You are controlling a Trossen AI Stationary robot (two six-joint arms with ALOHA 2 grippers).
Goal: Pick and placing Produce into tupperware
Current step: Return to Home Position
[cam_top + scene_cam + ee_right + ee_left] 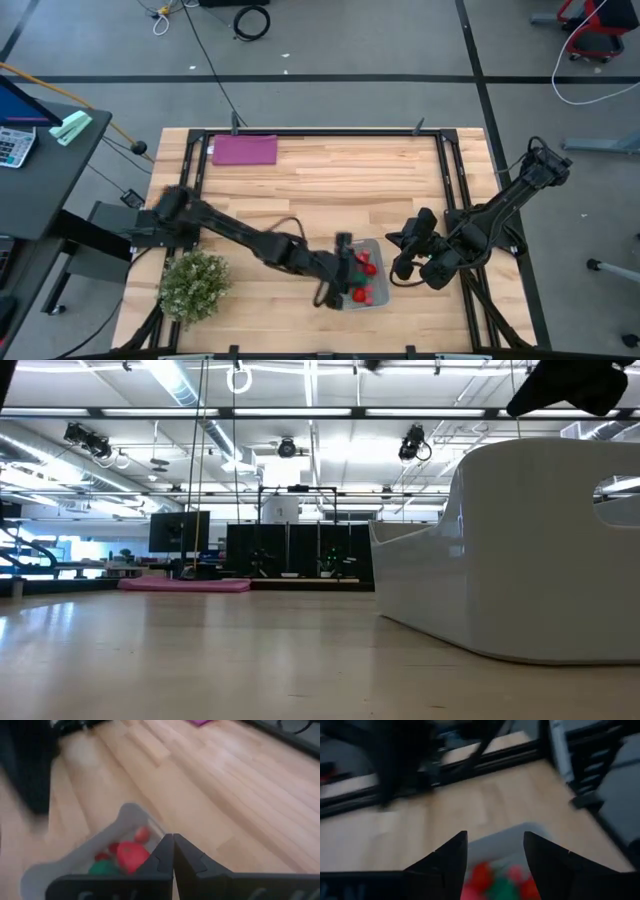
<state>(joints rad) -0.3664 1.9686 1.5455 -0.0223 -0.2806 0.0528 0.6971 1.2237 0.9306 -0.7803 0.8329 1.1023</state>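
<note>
The clear tupperware [374, 246] sits on the wooden table toward its near right. It fills the right of the low view [520, 560]. Red produce pieces [364, 270] and one green piece [102, 867] lie inside it. My left gripper [345, 268] hangs open over the container's left part, and its fingers frame the red and green pieces [481, 876] below them [495, 837]. My right gripper [400, 262] is shut, just right of the container, with its tips [173, 837] well above the rim [159, 831]. My right gripper's shut fingertips [167, 842] hang well above the tupperware's right-hand rim, slanting down from the table's right. They do not touch it.
A bushy pale-green plant [193, 285] stands at the table's near left, beside the left arm. A flat purple rectangle [244, 150] lies at the far left edge and also shows in the low view [185, 585]. Bare wood spreads across the middle and far side.
</note>
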